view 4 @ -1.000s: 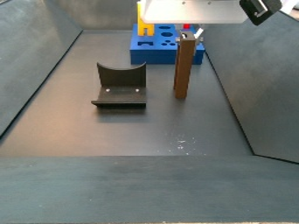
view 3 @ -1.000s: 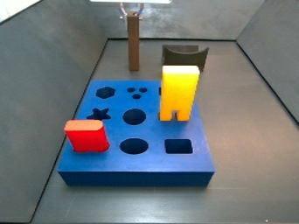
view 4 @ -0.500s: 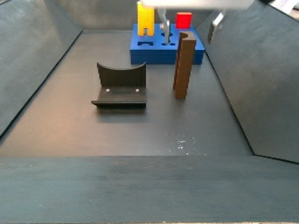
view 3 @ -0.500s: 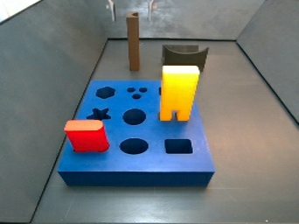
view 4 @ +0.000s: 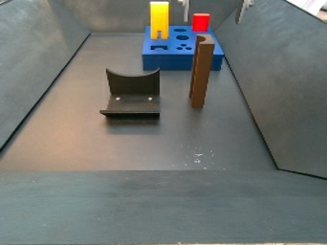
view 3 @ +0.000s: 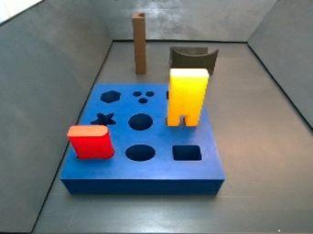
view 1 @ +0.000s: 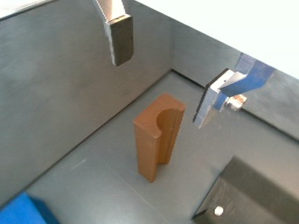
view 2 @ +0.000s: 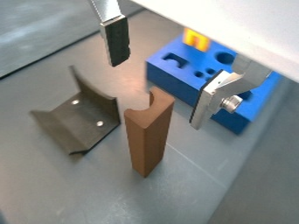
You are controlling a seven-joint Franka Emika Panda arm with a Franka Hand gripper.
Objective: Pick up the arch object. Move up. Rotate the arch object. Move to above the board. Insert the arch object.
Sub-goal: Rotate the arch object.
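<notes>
The gripper (view 1: 170, 74) hangs high above the floor, its fingers (view 2: 114, 39) spread wide and holding nothing. Straight beneath stands the brown arch object (view 2: 147, 133), upright and untouched, between the dark fixture (view 2: 75, 120) and the blue board (view 4: 183, 53).

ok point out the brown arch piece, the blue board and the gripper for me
brown arch piece (view 2: 149, 131): in a wrist view, on its front face, standing upright on the floor.
blue board (view 3: 119, 172): in a side view, on its bare top near the front edge.
gripper (view 1: 167, 61): in a wrist view, midway between its fingertips, above the arch piece.
</notes>
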